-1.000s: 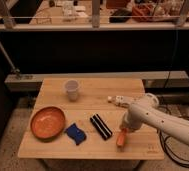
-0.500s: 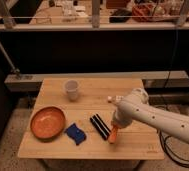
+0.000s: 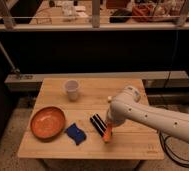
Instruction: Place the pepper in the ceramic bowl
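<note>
**Operator:** What is sitting nearest the front edge of the worktop [image 3: 133, 146]?

**Spotter:** Your pincer [image 3: 108, 129] is hanging near the middle of the front edge, a little to the right. It is clamping together on the pepper [image 3: 107, 135]. The pepper is pointing down, orange and tapered, and I cannot tell whether its lower tip is touching the wood. Just left of it, a blue cloth [image 3: 76, 133] is lying crumpled at about the same depth.

**Operator:** And the ceramic bowl?

**Spotter:** The ceramic bowl [image 3: 47, 123] is resting near the front-left corner, upright, with the blue cloth lying between it and your pepper. The bowl and the pepper are sitting well apart.

**Operator:** Anything crowding the pincer?

**Spotter:** A black-and-white striped bar [image 3: 97, 123] is lying just beside the pincer on its left, running diagonally toward the back. It is looking very close to the pepper, though I cannot tell whether they are touching. Your white arm [image 3: 153, 117] is reaching in over the right edge and bending down to the pincer.

**Operator:** Farther back?

**Spotter:** A small translucent white cup [image 3: 71, 90] is standing upright near the back edge, left of centre. Off the right edge, a black cable [image 3: 174, 150] is looping on the floor.
</note>
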{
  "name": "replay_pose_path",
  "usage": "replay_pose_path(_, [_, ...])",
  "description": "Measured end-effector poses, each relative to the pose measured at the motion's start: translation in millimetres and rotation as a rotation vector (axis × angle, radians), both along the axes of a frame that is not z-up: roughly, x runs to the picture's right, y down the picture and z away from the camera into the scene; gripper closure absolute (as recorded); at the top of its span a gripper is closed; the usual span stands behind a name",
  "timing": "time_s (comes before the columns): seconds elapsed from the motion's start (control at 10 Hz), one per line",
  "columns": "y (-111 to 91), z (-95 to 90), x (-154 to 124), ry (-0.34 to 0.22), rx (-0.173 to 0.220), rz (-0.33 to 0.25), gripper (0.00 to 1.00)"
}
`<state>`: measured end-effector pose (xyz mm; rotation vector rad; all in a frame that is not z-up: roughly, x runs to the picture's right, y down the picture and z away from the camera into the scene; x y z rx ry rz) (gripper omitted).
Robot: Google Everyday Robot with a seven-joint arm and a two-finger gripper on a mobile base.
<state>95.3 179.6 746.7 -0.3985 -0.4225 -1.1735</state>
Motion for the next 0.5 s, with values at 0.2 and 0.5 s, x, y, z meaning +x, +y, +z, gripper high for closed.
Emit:
replay_pose_path(0.2, [-5, -4.7, -22, -0.020, 0.013, -0.033, 0.98])
replay_pose_path(0.5, [-5, -6.3, -47, -0.043, 0.021, -0.068, 0.98])
